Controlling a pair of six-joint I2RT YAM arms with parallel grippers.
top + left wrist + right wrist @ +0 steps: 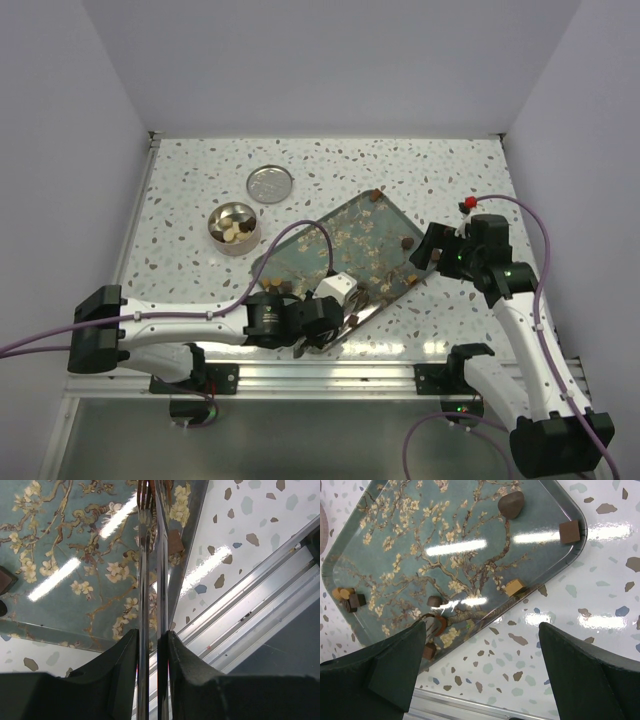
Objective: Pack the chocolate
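Small chocolate pieces lie scattered on a teal blossom-patterned tray [345,230]: a dark round [511,504], a brown square [569,531], a tan square [514,586] and a cluster [349,599] at the left corner. My left gripper [335,322] is shut on thin metal tweezers [150,555], whose tips reach over the tray's near rim beside a brown square [175,542]. My right gripper [425,252] is open and empty above the tray's right corner; in its wrist view [482,630] it straddles the rim.
A small round tin [233,228] holding several chocolates stands left of the tray, with its lid [270,185] lying behind it. The speckled table [200,280] ends at a metal rail [330,375] in front of the arms' bases.
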